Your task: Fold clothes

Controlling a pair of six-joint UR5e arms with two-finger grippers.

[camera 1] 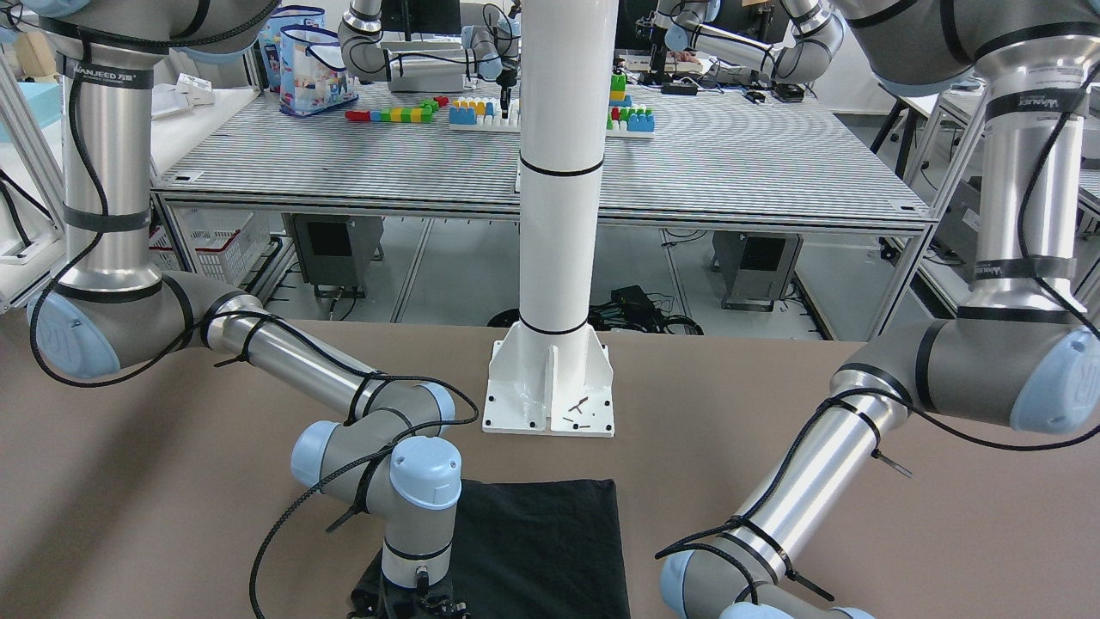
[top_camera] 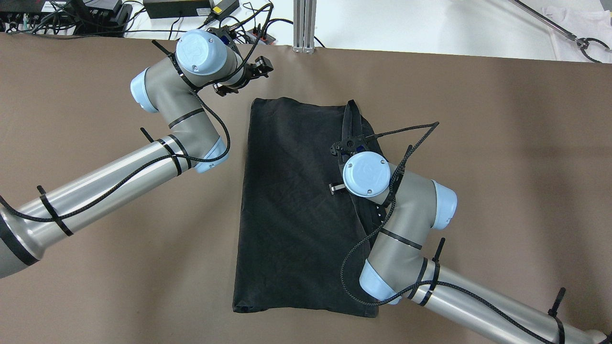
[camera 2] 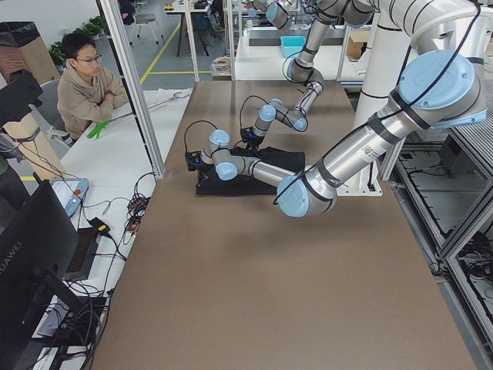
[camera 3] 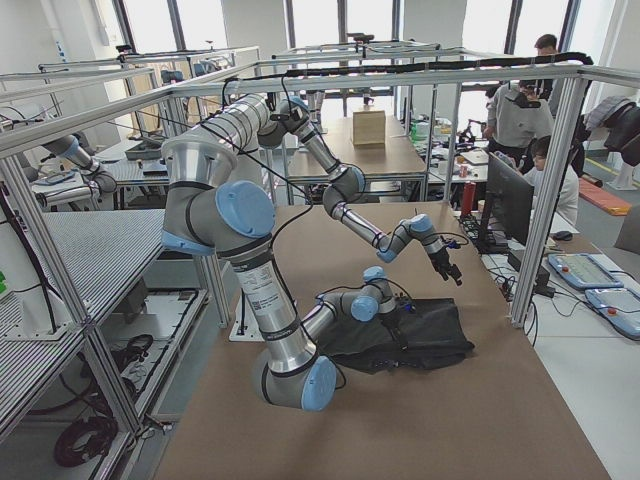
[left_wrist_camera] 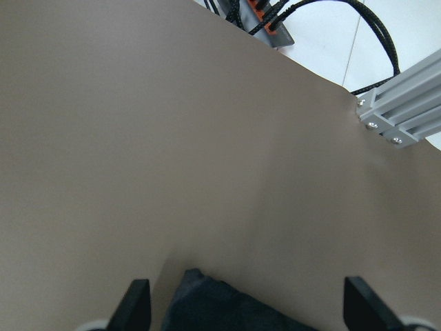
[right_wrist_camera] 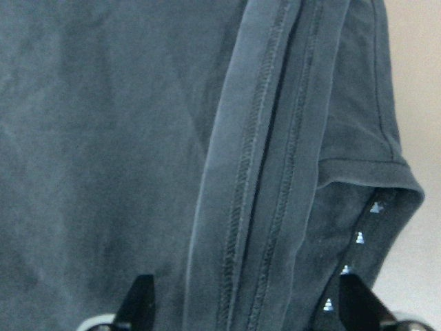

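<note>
The black cloth (top_camera: 296,200) lies mid-frame on the tabletop (top_camera: 502,167). The left claw (left_wrist_camera: 249,303) gapes empty at its upper-left corner. The right claw (right_wrist_camera: 249,300), also wide open, hangs over its right edge. Pinching what seem stacked layers unevenly could drag the fold crooked.

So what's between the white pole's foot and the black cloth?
Nothing. Only a strip of bare brown table lies between the white base plate and the black cloth. The front-facing view shows it.
</note>
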